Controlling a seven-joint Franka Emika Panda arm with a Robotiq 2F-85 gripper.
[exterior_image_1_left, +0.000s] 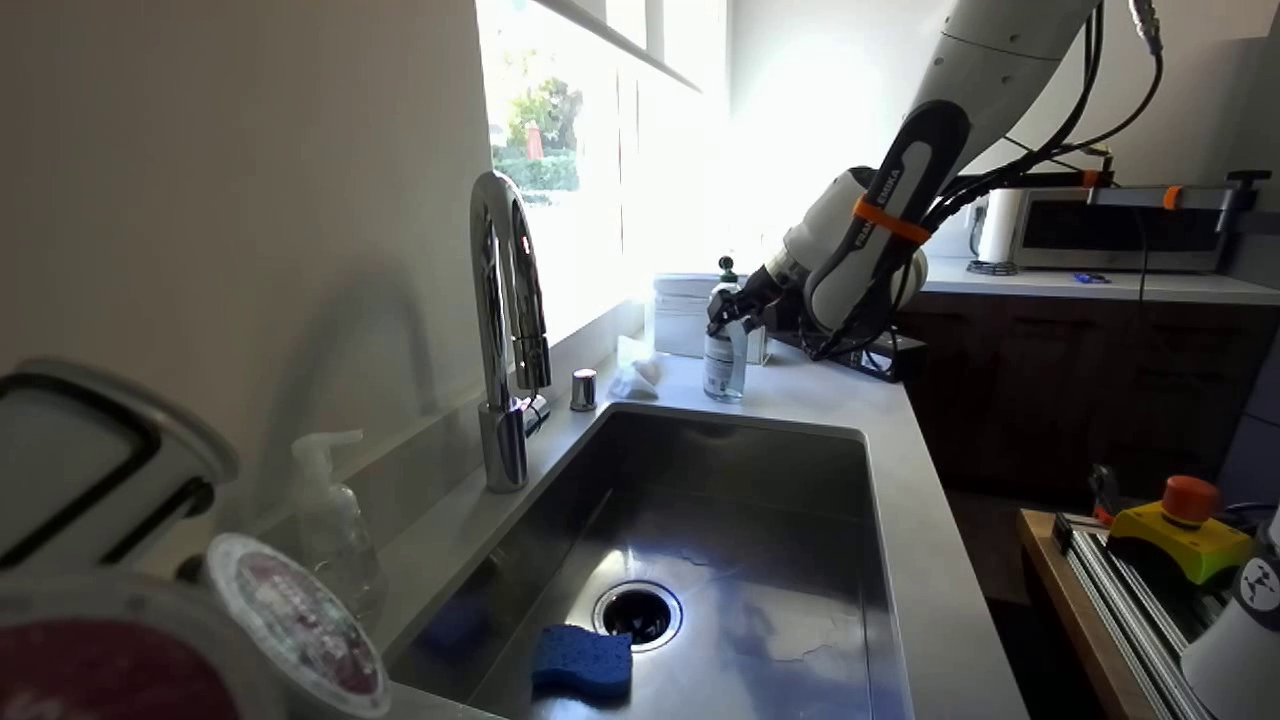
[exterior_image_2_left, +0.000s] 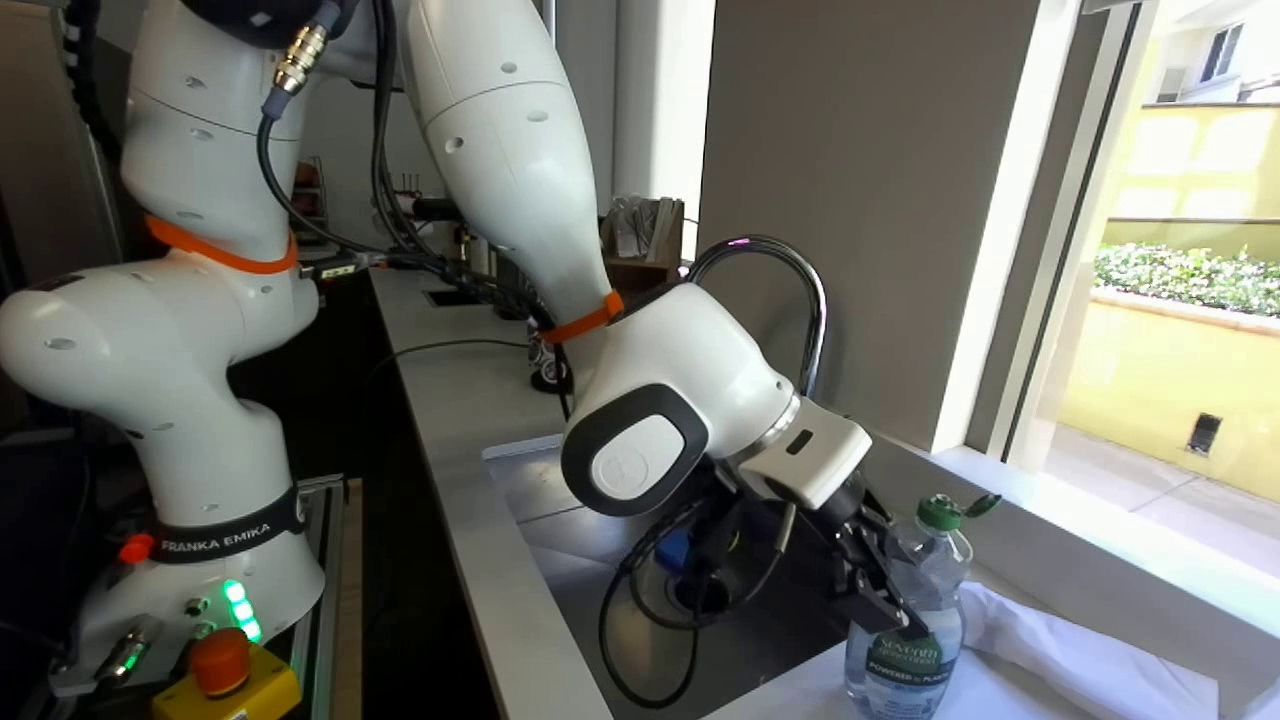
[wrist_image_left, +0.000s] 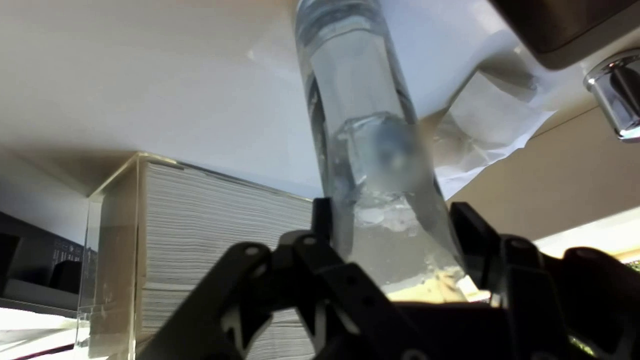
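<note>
On the counter (exterior_image_1_left: 830, 402) just beside the sink (exterior_image_1_left: 750, 455), a clear bottle (exterior_image_2_left: 905, 665) stands upright between the fingers (wrist_image_left: 322, 220) of the gripper (wrist_image_left: 392, 220), which is closing on it from both sides. Nearby is a clear box (wrist_image_left: 117, 250) holding stacked white paper (wrist_image_left: 215, 225).

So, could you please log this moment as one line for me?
hand: closing around clear bottle | pose: upright on counter | cap: green, flipped open | sink: blue sponge by drain | nearby: white paper stack
</note>
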